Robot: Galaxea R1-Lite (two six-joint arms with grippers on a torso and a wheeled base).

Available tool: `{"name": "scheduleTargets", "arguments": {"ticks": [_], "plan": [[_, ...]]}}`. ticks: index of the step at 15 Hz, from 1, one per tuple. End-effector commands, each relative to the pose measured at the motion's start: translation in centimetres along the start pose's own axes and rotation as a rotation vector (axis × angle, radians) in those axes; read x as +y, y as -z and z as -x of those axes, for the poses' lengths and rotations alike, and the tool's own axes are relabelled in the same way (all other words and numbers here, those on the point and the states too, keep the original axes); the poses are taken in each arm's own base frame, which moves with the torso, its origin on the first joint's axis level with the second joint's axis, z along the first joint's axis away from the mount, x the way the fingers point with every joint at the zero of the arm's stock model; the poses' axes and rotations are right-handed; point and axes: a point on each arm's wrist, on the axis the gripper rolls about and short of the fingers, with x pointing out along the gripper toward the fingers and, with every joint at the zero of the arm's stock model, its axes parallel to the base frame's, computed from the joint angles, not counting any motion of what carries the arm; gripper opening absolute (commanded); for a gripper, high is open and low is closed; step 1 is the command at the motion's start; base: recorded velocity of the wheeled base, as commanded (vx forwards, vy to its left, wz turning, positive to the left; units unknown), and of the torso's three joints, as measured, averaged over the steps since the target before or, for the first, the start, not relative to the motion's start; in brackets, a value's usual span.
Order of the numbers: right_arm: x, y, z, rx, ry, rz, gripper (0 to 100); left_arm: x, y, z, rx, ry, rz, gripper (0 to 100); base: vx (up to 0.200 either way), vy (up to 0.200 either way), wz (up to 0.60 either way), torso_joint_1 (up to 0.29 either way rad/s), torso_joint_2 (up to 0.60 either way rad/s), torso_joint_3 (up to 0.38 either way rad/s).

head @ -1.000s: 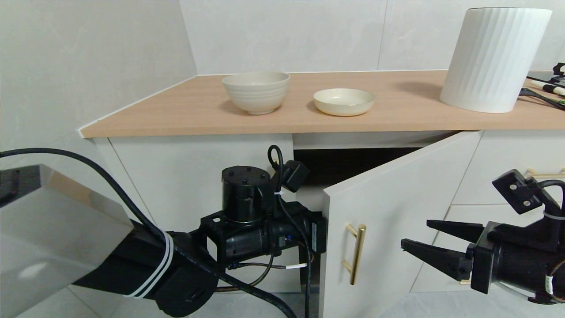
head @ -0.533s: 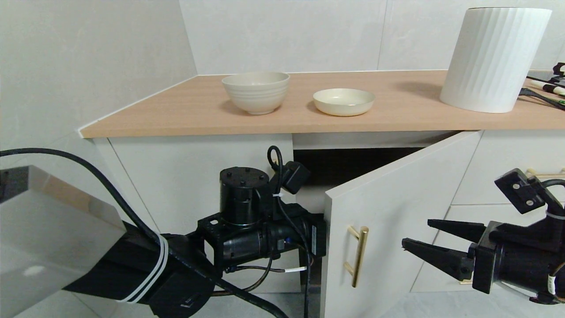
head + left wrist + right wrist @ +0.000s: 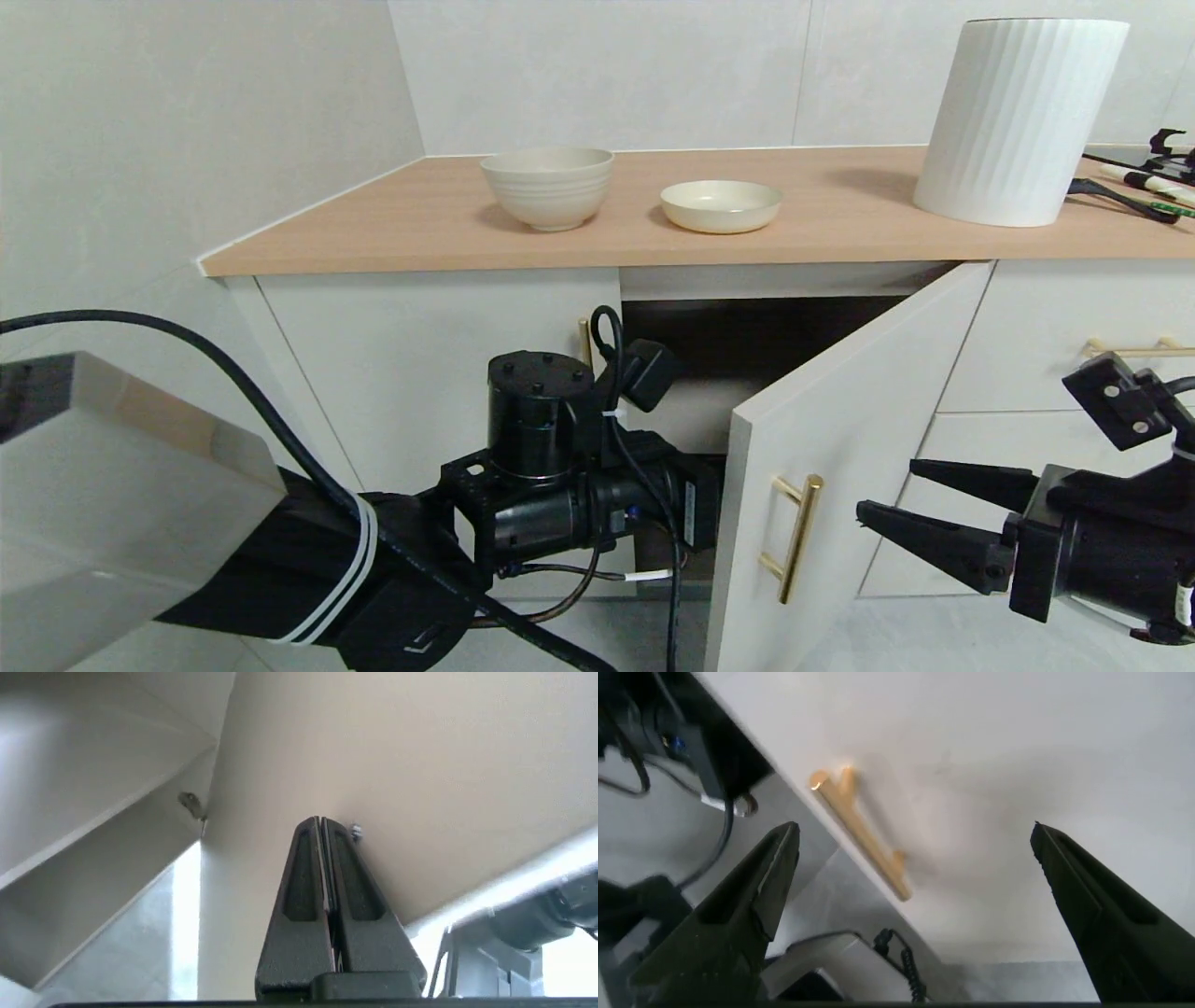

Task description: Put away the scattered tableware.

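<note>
The left pincer (image 3: 320, 826), pressed together, sits behind the door (image 3: 840, 401); swung wider, that door may hit the spread right pincer (image 3: 887, 486) nearby.

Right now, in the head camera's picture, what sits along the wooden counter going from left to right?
Deep bowl → shallow dish → tall white ribbed container → pens and small tools at the far right edge.

The black left arm (image 3: 523, 509) carries a grey boxy cover (image 3: 112, 485), black cables (image 3: 112, 315) and white ties (image 3: 350, 560); the right end effector (image 3: 887, 486) has pointed fingers (image 3: 934, 546).
</note>
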Motion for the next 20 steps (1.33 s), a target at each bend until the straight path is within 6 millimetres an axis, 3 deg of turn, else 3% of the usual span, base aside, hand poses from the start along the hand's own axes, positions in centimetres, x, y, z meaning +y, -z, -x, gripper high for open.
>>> {"name": "scheduleTargets", "arguments": {"ticks": [1,7,9,20], "plan": [[0.6,-1.0,1.4,-0.071,-0.012,0.019,100,-0.8,0.3,-0.5,0.012,0.019,-0.003,0,0.000,0.000,0.00,0.000,0.00,0.000],[1.9,-2.8,5.0,-0.113,-0.016,0.030,100,-1.6,0.2,-0.3,0.047,-0.005,0.008,0,-0.033,0.000,0.00,0.000,0.00,0.001],[2.0,-2.9,5.6,-0.128,-0.015,0.034,100,-2.0,0.5,-0.7,0.078,0.002,0.014,0,-0.200,0.000,0.00,0.010,0.00,0.002],[3.2,-5.1,8.2,-0.259,-0.044,0.042,100,-5.2,1.2,-3.9,0.127,0.092,-0.005,0,0.000,0.000,0.00,0.000,0.00,0.000]]}}
